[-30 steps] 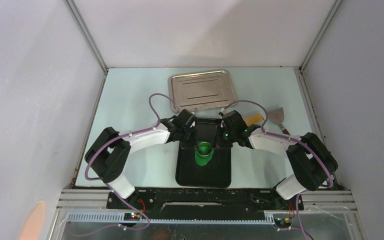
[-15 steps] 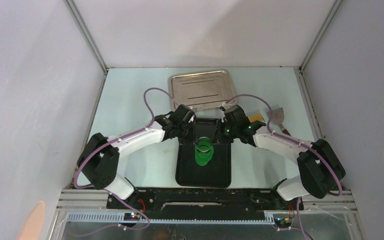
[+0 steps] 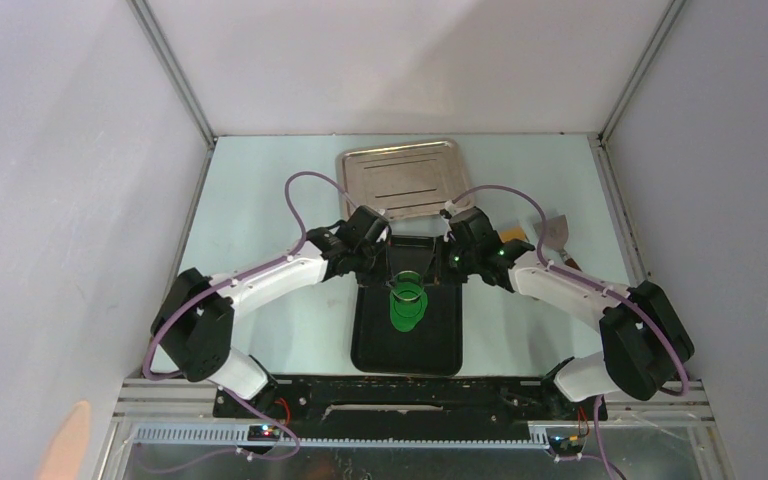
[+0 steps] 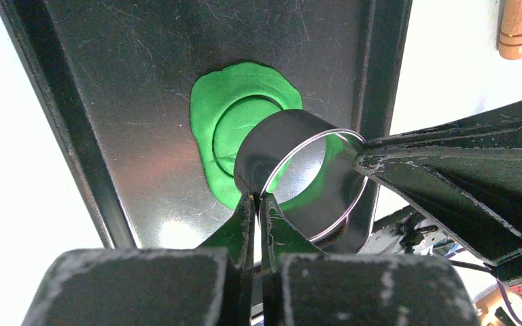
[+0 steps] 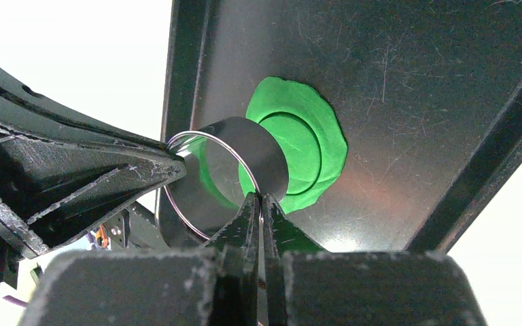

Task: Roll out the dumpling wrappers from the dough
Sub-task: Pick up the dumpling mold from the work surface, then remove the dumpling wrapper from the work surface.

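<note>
A flattened bright green dough (image 3: 404, 316) lies on the black tray (image 3: 400, 350). A neat round disc, a dumpling wrapper (image 4: 236, 129) (image 5: 300, 146), is cut into the dough's middle and sits inside it. A shiny metal ring cutter (image 3: 409, 290) (image 4: 287, 146) (image 5: 239, 153) hangs just above the dough. My left gripper (image 3: 392, 283) (image 4: 259, 197) is shut on one side of its thin rim. My right gripper (image 3: 428, 282) (image 5: 259, 197) is shut on the opposite side.
A silver tray (image 3: 403, 180) lies beyond the black one. A tan wooden roller (image 3: 508, 237) (image 4: 520, 27) and a metal scraper (image 3: 557, 235) rest at the right. The booth's walls close in both sides.
Both arms rose over the tray, carrying the ring cutter up and away from the dough. The round cut disc now shows below it.
</note>
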Robot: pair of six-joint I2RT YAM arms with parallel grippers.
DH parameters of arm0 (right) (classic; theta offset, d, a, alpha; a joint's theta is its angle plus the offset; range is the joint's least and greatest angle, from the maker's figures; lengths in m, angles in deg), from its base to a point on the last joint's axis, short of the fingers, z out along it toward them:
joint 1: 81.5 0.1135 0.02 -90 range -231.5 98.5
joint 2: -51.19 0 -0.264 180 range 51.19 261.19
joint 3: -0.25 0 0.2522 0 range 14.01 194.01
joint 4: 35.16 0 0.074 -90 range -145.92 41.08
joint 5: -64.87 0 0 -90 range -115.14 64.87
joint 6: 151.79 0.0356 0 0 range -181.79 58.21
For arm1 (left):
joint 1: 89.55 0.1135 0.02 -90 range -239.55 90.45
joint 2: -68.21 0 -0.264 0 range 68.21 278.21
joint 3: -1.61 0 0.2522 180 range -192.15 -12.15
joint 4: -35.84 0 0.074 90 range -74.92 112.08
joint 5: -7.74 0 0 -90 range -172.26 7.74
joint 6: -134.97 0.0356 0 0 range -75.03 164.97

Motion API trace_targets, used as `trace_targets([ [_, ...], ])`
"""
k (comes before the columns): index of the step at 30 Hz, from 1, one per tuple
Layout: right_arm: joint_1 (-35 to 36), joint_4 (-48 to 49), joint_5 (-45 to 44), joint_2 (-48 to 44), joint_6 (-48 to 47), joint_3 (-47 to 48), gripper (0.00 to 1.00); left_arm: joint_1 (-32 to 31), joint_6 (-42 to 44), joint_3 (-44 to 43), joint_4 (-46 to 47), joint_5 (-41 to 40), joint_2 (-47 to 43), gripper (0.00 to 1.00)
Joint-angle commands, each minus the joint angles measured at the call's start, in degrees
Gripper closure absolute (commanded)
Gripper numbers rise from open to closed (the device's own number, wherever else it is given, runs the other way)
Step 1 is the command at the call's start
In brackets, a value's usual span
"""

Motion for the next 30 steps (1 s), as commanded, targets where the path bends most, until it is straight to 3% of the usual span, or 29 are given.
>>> trace_targets([
  [1, -2.3, -8.2, -8.1, -0.2, -3.8, 0.7, 1.0, 2.2, 3.6, -0.3, -9.1, -6.0, -1.9, 1.0],
  [12, 2.0, -5.4, -1.8, 8.0, -3.7, 12.9, 1.0, 15.5, 7.2, 2.9, -12.5, -9.7, -9.5, 1.0],
  [19, 5.6, -4.0, 1.7, 13.9, -3.4, 22.4, 1.0, 25.7, 8.9, 8.2, -11.6, -6.6, -16.7, 1.0],
  [24, 5.3, -7.4, -0.4, 13.9, -4.3, 22.7, 1.0, 29.7, 9.1, 11.4, -9.8, -4.3, -17.9, 1.0],
  [30, 3.0, -10.8, -4.6, 9.7, -6.0, 17.4, 0.72, 32.4, 7.4, 14.1, -4.1, -4.1, -15.9, 1.0],
])
